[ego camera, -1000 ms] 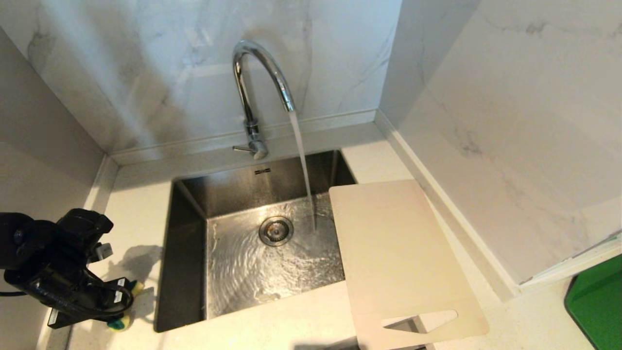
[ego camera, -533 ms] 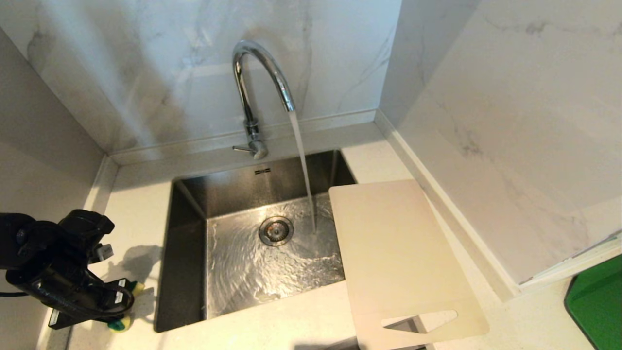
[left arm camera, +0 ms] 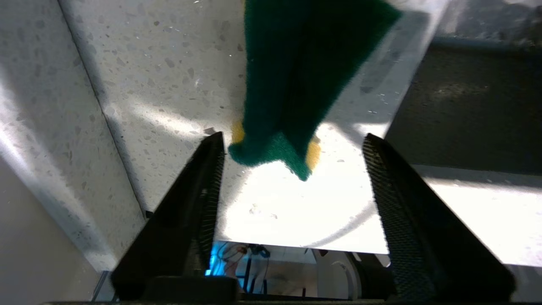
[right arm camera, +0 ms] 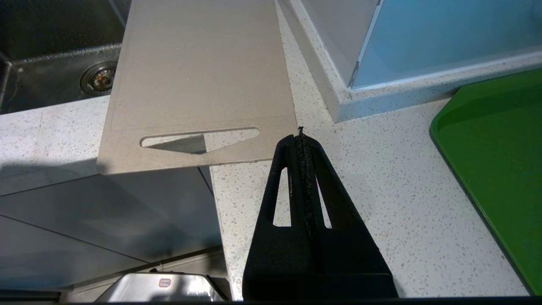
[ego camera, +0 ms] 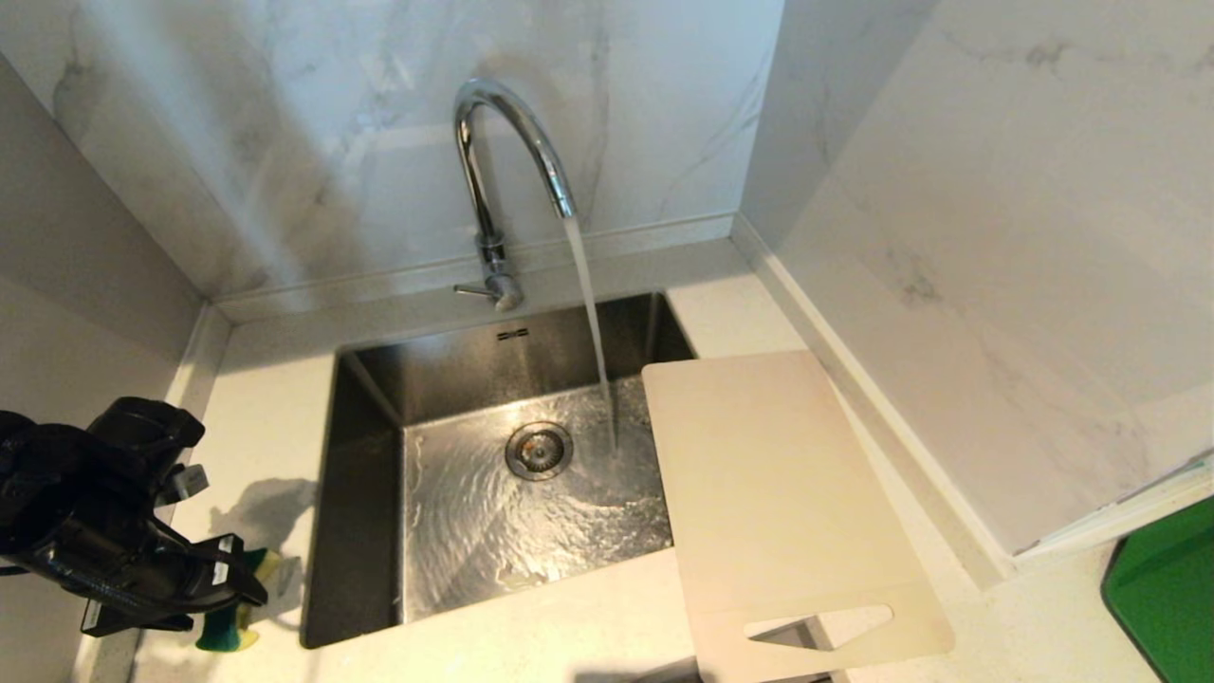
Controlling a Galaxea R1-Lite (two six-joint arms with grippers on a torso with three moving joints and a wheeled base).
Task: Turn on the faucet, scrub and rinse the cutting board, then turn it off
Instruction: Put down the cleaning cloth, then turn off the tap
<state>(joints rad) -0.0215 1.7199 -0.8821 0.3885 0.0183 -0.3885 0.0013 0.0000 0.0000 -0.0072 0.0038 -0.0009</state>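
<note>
The chrome faucet [ego camera: 503, 142] is running, and its water stream [ego camera: 593, 323] falls into the sink beside the drain. Its thin lever [ego camera: 469, 290] points left at the base. The pale cutting board [ego camera: 778, 493] lies flat on the right counter, overlapping the sink's right edge, and its handle slot overhangs the front edge. My left gripper [ego camera: 223, 593] is low over the left counter and open [left arm camera: 293, 136]. A green-and-yellow sponge [left arm camera: 296, 76] lies just beyond its fingertips, unpinched. My right gripper [right arm camera: 300, 135] is shut and empty near the cutting board's [right arm camera: 199, 63] handle corner.
The steel sink [ego camera: 365, 474] has rippling water on its floor around the drain [ego camera: 539, 450]. Marble walls close in the back, the left and the right. A green tray [ego camera: 1167, 588] sits at the far right on the counter.
My left gripper has opened and let go of the sponge, which now lies on the counter. The gripper has drawn back slightly to the left. The water keeps running and the board has not moved.
</note>
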